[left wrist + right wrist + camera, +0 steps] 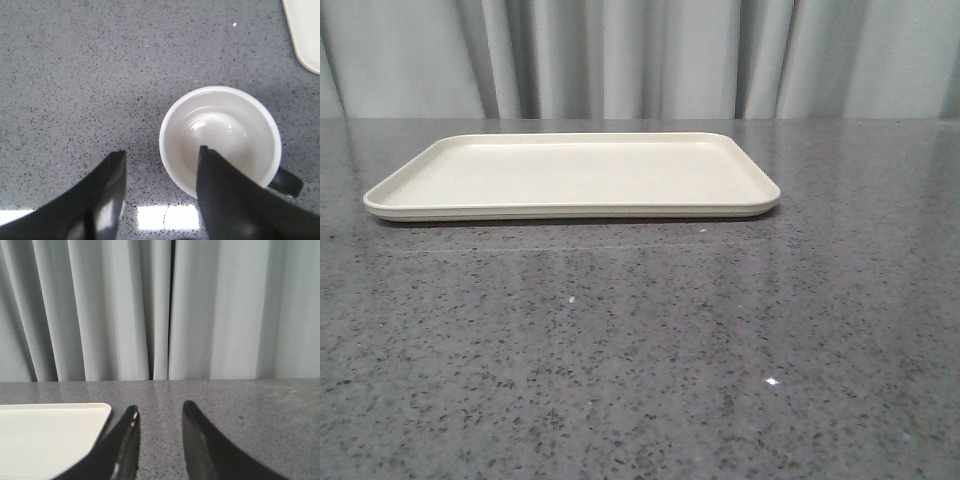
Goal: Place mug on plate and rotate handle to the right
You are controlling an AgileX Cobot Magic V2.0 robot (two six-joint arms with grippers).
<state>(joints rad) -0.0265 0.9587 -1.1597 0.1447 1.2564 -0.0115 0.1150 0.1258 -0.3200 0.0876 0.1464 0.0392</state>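
The cream plate [570, 175] lies empty at the back of the grey table in the front view; no mug or arm shows there. In the left wrist view the white mug [220, 137] stands upright on the table, seen from above, its black handle [286, 181] beside one finger. My left gripper [162, 152] is open above it, one finger over the mug's mouth, the other over bare table. A corner of the plate [305, 30] shows. My right gripper [159, 409] is open and empty over the table beside the plate's corner [50, 435].
Grey-white curtains [640, 55] hang behind the table's far edge. The speckled grey tabletop [640, 350] stretches in front of the plate.
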